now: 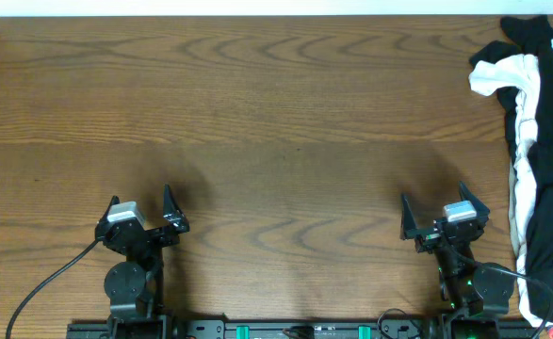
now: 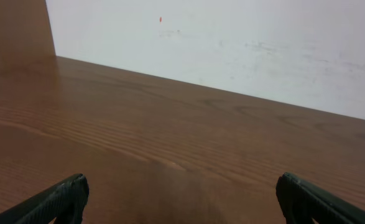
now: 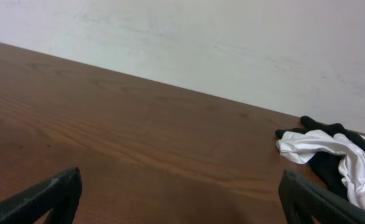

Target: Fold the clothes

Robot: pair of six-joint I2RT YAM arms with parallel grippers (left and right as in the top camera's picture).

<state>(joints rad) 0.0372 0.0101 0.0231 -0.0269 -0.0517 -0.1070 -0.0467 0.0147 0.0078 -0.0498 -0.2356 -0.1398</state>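
Observation:
The clothes [image 1: 540, 160] lie in a crumpled black and white heap along the right edge of the wooden table [image 1: 276, 113]; their far end shows in the right wrist view as white and black fabric [image 3: 334, 158]. My left gripper [image 1: 142, 205] rests open near the front left, with only bare wood between its fingers [image 2: 61, 199]. My right gripper [image 1: 443, 212] stands open near the front right, a short way left of the heap, its fingers [image 3: 309, 199] spread wide and holding nothing.
A white wall [image 2: 232, 43] rises behind the table's far edge. Black cables [image 1: 40, 287] run from the grippers out toward the front corners. A black bar [image 1: 285, 330] spans the front between the two bases.

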